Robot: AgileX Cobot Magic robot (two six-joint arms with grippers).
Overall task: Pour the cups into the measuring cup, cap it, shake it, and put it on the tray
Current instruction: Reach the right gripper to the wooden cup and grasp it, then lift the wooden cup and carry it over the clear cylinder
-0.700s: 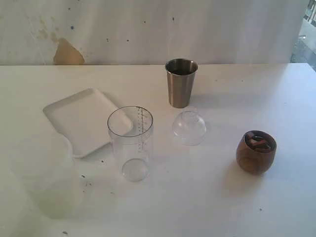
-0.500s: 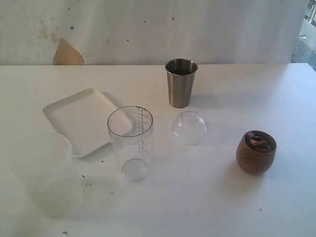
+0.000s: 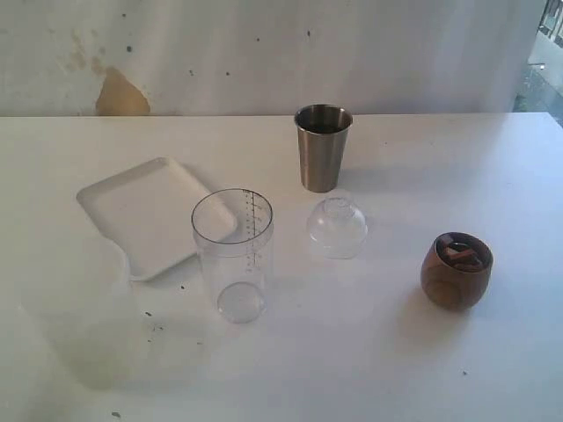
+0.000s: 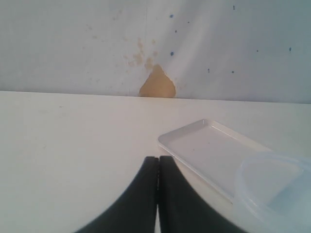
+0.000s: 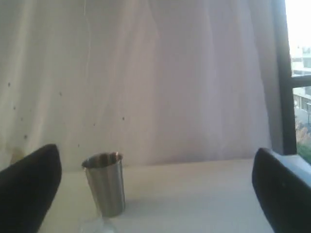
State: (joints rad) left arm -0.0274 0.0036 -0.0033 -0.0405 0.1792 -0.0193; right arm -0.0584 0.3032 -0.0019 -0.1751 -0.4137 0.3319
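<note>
Okay, my left end effector (image 4: 158, 160) is pressed together. I see the right end effector (image 5: 155, 158) spread wide.

You see a grey brushed-steel tumbler (image 3: 323, 148), a brown wooden cup (image 3: 456, 271) and a white rectangular tray (image 3: 145, 211). The clear plastic measuring cylinder (image 3: 233, 255) bears a dark printed scale.

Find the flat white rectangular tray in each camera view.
Exterior view: flat white rectangular tray, left of centre, partly behind the clear graduated plastic measuring cup.
Left wrist view: tray beyond the shut black tool.
Right wrist view: not in it.
Shared landmark: tan wall stain in exterior, same stain in left wrist.
</note>
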